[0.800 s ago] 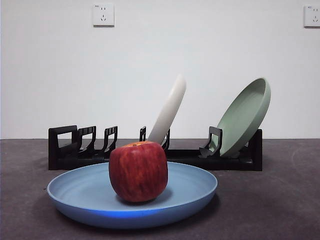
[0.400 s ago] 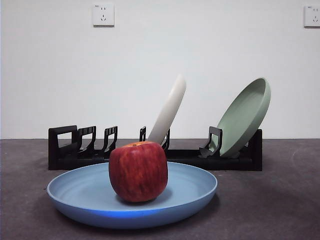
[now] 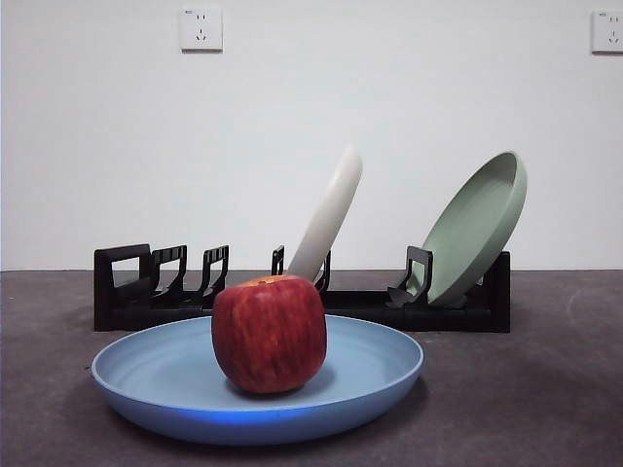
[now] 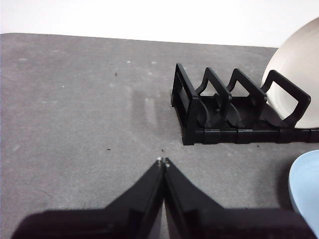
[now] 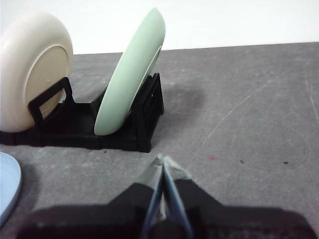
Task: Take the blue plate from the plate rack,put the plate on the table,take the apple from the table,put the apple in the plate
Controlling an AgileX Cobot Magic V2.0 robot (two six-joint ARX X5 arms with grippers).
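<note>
The dark red apple (image 3: 270,333) stands upright in the middle of the blue plate (image 3: 156,375), which lies flat on the dark grey table (image 3: 545,389) in front of the black plate rack (image 3: 136,292). The plate's edge shows in the left wrist view (image 4: 306,191) and the right wrist view (image 5: 7,191). My left gripper (image 4: 163,162) is shut and empty above the table, off the rack's empty end (image 4: 209,107). My right gripper (image 5: 162,160) is shut and empty near the rack's other end (image 5: 144,117). Neither arm shows in the front view.
A cream-white plate (image 3: 329,214) leans in the rack's middle and a pale green plate (image 3: 477,229) leans at its right end; both show in the right wrist view, cream-white (image 5: 30,69) and green (image 5: 132,74). A white wall with two sockets stands behind.
</note>
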